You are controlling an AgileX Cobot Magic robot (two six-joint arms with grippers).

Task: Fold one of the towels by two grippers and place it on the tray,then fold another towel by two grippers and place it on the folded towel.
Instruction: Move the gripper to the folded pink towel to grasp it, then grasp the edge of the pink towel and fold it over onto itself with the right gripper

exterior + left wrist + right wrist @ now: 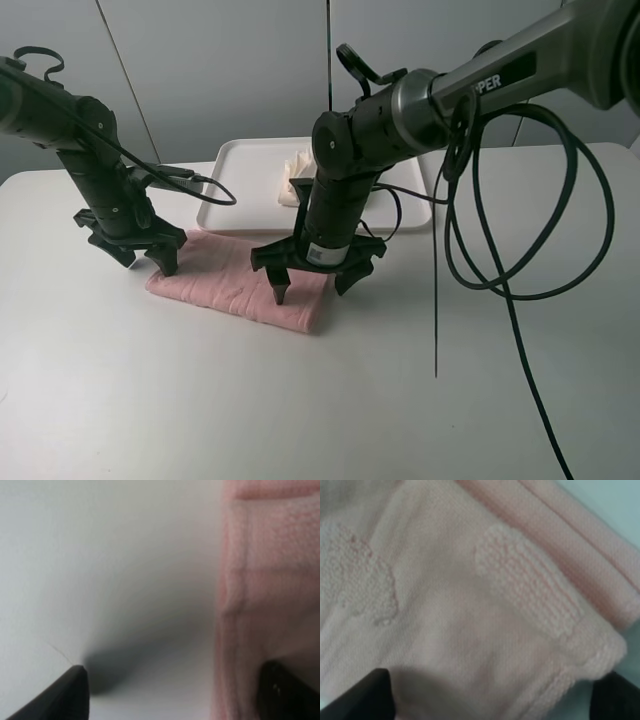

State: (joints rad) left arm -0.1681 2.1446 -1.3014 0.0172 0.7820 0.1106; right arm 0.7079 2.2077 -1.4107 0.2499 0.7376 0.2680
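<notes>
Pink towel (240, 285) lies folded on the table (100, 400) in front of the tray (235, 180) (the cream towel (297, 180), partly hidden, seems to rest on it). Left gripper (148, 262), off the tray's near-left corner, straddles the cloth's edge, jaws apart. Right gripper (314, 292), before the tray's middle, is spread wide over the towel.

Reads as a robotics lab bench. Plain white tabletop (120, 400) against bare grey wall panels (220, 60); two black robot arms, left arm (95, 165) and right arm (345, 150), over the work surface, loose black cables (448, 240) trailing across it.
</notes>
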